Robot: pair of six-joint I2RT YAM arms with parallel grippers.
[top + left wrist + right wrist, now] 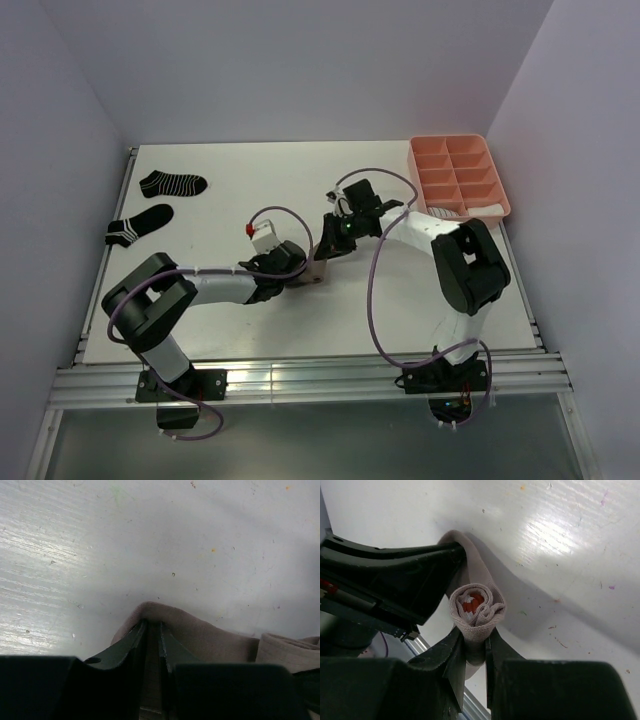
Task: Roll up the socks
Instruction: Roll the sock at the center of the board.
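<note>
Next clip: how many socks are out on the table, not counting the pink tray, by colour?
Black socks with white stripes: 2
Taupe sock, partly rolled: 1
Total: 3

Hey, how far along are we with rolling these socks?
Possibly done: a white item sits in the near compartments of the pink tray, maybe rolled socks; I cannot tell. In hand: the taupe sock is rolled up, red showing at its core, pinched by the right gripper, while the left gripper clamps its loose end. Left: the far black striped sock and the near black striped sock lie flat, unrolled.
</note>
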